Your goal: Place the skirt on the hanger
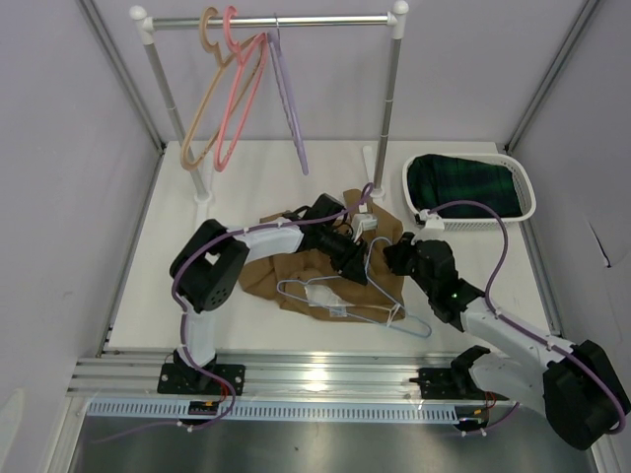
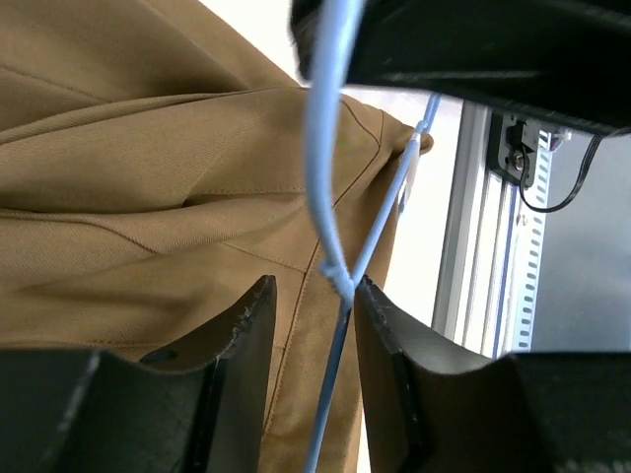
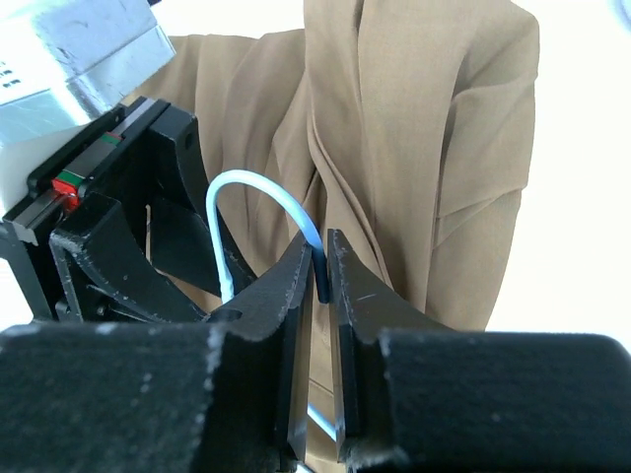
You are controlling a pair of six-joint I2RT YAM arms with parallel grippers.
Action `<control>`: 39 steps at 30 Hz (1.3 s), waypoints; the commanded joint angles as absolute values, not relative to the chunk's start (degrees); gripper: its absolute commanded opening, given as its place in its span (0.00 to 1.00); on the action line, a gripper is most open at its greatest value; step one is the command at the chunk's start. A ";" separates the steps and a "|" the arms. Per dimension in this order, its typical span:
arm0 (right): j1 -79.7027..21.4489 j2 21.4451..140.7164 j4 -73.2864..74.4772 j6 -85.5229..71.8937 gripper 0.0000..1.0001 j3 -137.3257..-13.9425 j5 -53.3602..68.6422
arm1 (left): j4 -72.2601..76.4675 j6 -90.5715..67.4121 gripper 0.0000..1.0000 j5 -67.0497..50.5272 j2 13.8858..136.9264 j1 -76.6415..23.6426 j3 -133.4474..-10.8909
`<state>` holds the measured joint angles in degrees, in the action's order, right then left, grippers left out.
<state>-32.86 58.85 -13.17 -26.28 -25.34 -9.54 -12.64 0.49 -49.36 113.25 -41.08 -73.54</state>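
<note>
The tan-brown skirt [image 1: 286, 274] lies crumpled on the table's middle. The pale blue hanger [image 1: 347, 301] lies on its near part, with the hook pointing toward the back. My left gripper [image 1: 355, 262] is open over the skirt [image 2: 148, 197]. The hanger's twisted neck [image 2: 340, 281] stands between its fingers, against the right one. My right gripper [image 1: 391, 258] comes in from the right and is shut on the end of the hanger's hook [image 3: 258, 187], above the skirt [image 3: 424, 148]. The two grippers are close together at the hook.
A clothes rail [image 1: 271, 20] at the back carries a tan hanger [image 1: 202, 108], a pink hanger [image 1: 240, 99] and a lavender hanger [image 1: 289, 99]. A white basket [image 1: 523, 202] at the back right holds dark green plaid cloth [image 1: 461, 182]. A metal rail [image 1: 315, 370] runs along the near edge.
</note>
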 commanded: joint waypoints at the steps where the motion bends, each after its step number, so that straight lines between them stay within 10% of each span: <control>1: -31.91 56.17 -18.28 -26.19 0.00 -25.49 -7.48 | -10.90 2.55 0.42 -45.26 109.69 -39.73 -72.51; 14: -27.42 55.63 -18.72 -24.44 0.00 -25.31 -2.65 | -15.20 4.48 0.33 -45.18 105.38 -35.86 -69.87; 28: -27.42 57.83 -17.14 -20.65 0.00 -27.95 2.55 | -18.63 6.33 0.50 -47.63 105.38 -30.51 -71.46; 39: -27.42 59.94 -16.00 -21.00 0.12 -29.61 2.20 | -18.72 6.86 0.00 -50.44 105.82 -29.53 -70.49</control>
<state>-27.24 60.05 -16.19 -21.80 -26.85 1.37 -21.06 6.68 -57.89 107.09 -31.92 -70.91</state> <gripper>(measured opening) 0.103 0.038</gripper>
